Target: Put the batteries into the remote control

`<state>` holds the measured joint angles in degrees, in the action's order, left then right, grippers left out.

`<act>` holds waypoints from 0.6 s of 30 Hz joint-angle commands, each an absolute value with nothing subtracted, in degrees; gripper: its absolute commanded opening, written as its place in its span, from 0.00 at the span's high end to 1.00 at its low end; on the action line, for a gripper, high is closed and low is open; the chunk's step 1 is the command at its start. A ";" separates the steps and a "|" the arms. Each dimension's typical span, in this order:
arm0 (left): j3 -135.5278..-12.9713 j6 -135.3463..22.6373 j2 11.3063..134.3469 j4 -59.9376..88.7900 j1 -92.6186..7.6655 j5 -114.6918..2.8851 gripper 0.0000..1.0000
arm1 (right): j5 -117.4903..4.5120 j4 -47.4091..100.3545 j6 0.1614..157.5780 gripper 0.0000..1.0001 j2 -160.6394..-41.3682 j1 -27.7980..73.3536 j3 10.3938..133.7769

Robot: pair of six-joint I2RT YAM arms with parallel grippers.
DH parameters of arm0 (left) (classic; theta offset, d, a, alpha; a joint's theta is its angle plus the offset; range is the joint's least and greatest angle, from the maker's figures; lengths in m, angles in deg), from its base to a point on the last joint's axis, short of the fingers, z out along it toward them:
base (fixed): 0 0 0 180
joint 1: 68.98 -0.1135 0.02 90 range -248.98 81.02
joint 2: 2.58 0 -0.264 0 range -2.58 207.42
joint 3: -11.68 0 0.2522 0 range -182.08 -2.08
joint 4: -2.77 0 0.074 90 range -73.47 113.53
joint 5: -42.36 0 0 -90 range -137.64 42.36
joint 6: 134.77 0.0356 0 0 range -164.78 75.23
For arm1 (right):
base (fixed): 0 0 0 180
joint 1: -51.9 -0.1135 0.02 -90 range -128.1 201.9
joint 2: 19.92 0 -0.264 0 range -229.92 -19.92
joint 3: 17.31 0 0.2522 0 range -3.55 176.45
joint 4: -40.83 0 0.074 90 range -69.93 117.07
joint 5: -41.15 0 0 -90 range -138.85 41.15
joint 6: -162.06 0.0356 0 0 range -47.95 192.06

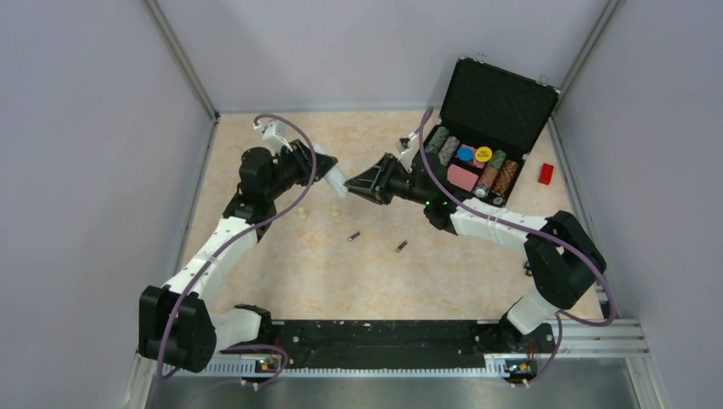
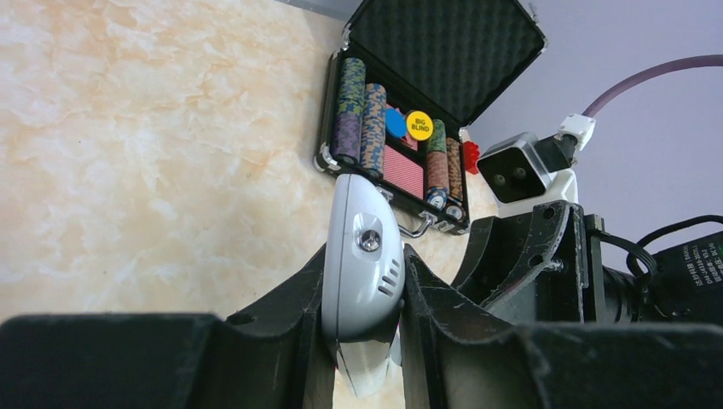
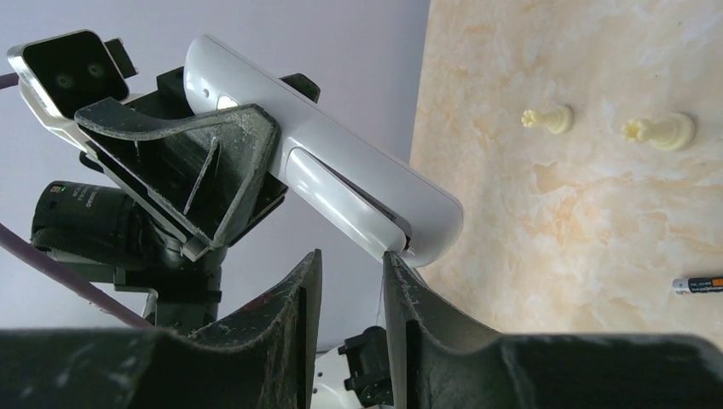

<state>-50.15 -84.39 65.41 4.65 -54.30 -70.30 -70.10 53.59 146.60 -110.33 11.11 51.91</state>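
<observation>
My left gripper (image 1: pixel 328 173) is shut on the white remote control (image 1: pixel 338 181) and holds it above the table. In the left wrist view the remote (image 2: pixel 367 247) sits clamped between both fingers. My right gripper (image 1: pixel 355 184) is open with a narrow gap, and nothing is between its jaws. In the right wrist view its right fingertip (image 3: pixel 394 260) touches the lower end of the remote (image 3: pixel 341 175), by the seam of the back cover. Two dark batteries (image 1: pixel 354 237) (image 1: pixel 401 247) lie on the table. One battery shows at the right wrist view's edge (image 3: pixel 697 285).
Two cream pegs (image 1: pixel 301 213) (image 1: pixel 335 210) lie near the left arm and also show in the right wrist view (image 3: pixel 550 118) (image 3: pixel 661 131). An open black poker-chip case (image 1: pixel 503 102) stands at the back right, a red block (image 1: pixel 546 173) beside it.
</observation>
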 commanded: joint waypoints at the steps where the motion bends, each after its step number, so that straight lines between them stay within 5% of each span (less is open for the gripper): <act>1: -48.33 -82.68 66.66 7.36 -53.07 -72.54 1.00 | -71.11 62.55 146.76 0.69 -110.38 11.33 53.00; 18: -49.71 -80.59 74.99 9.09 -53.07 -73.03 1.00 | -66.86 53.49 139.94 0.68 -112.84 13.53 50.89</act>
<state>-49.59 -81.22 73.52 8.37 -54.30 -68.81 -69.69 50.82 142.69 -111.60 12.81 50.65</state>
